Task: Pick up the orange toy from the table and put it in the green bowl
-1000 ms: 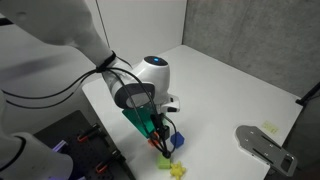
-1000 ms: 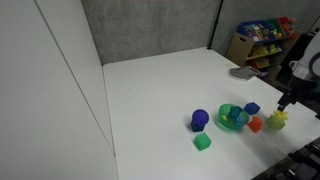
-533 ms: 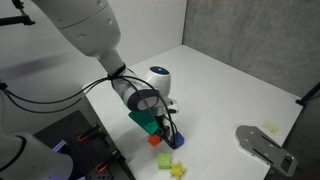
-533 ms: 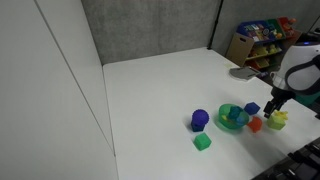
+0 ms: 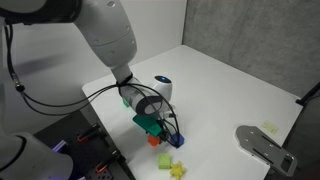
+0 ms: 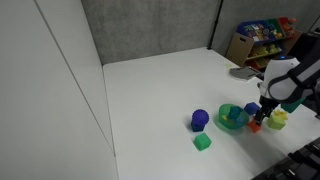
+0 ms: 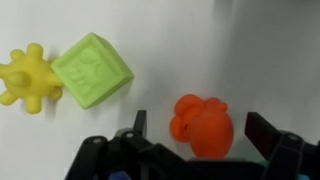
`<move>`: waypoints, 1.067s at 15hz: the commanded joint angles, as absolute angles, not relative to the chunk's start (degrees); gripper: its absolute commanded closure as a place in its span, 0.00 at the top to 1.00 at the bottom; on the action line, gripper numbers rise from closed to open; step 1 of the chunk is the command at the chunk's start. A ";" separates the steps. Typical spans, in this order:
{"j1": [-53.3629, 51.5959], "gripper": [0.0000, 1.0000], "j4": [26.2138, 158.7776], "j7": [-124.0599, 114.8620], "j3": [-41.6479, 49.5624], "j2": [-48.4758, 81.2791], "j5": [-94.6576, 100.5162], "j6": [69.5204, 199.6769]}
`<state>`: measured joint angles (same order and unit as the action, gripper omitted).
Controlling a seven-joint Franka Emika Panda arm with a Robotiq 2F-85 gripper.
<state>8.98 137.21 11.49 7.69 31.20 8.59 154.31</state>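
The orange toy (image 7: pixel 202 125) lies on the white table, and in the wrist view it sits between my two fingers. My gripper (image 7: pixel 200 128) is open, with one finger on each side of the toy and a gap to each. In an exterior view the gripper (image 6: pixel 262 113) hangs low over the orange toy (image 6: pixel 255 125), just beside the green bowl (image 6: pixel 226 124). In an exterior view the toy (image 5: pixel 153 141) shows under the arm, with the green bowl (image 5: pixel 147 124) partly hidden behind the gripper (image 5: pixel 166 131).
A yellow-green block (image 7: pixel 92 70) and a yellow star-like toy (image 7: pixel 25 78) lie close to the orange toy. A blue cube (image 6: pixel 252 108), a blue ball (image 6: pixel 199 119) and a small green cube (image 6: pixel 202 142) stand around the bowl. The table edge is near.
The arm has come down and in toward the orange toy. The gripper now sits low around it. The toys and bowl have not moved.
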 commanded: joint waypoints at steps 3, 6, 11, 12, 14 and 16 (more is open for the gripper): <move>8.81 0.75 132.76 11.86 6.32 36.04 9.04 154.39; 8.44 0.56 131.41 11.77 6.01 36.70 9.03 152.97; 9.72 0.18 129.48 13.57 4.58 34.35 7.71 145.97; 9.97 0.17 128.91 14.02 4.36 33.54 7.48 143.91; 10.41 0.09 127.61 14.82 3.86 31.91 7.07 139.74; 10.68 0.08 126.26 15.54 3.33 30.08 6.39 135.83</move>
